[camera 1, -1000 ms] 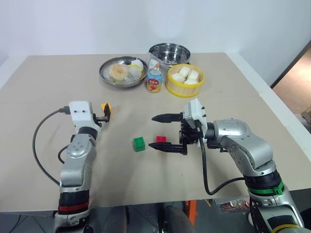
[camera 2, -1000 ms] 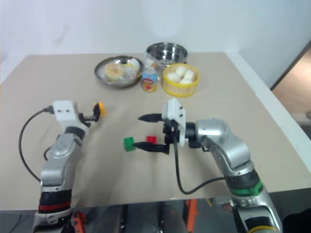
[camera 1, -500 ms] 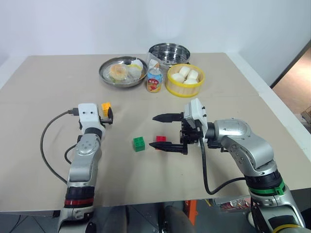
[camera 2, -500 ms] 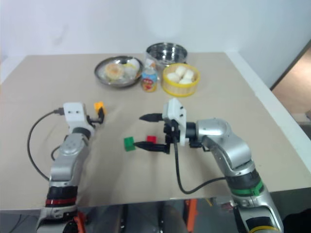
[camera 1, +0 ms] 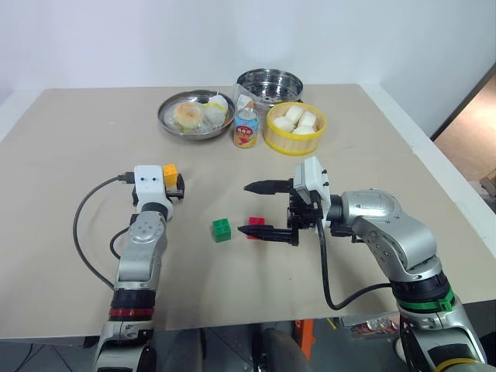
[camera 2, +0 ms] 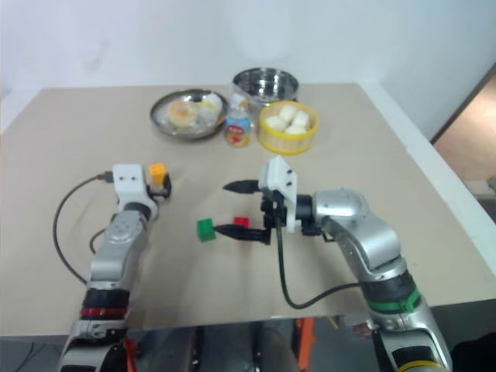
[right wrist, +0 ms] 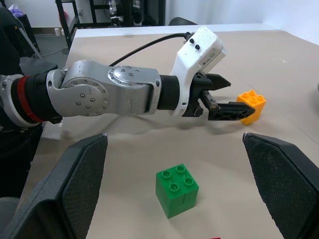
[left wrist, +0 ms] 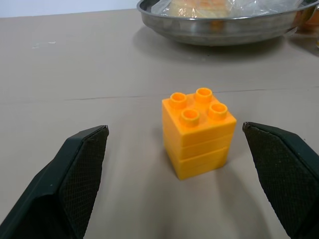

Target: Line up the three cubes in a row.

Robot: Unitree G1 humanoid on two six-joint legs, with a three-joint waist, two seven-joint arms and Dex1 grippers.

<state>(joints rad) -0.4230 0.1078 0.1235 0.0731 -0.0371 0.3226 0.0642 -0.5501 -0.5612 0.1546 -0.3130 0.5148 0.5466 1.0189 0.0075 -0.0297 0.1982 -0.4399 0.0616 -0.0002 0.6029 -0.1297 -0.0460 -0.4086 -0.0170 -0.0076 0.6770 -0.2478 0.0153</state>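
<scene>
Left pincer (left wrist: 174,184) advanced, agape around yellow-orange cube (left wrist: 198,131) | right pincer (camera 1: 260,209) agape | wrist: untouched

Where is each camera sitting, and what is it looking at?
Head eyes: up high, looking down the table at the green cube, the red cube and both arms.
Left wrist: behind the open left gripper, facing the orange cube.
Right wrist: behind the open right gripper, looking across at the left arm.
Shared: both wrist views show the orange cube.
</scene>
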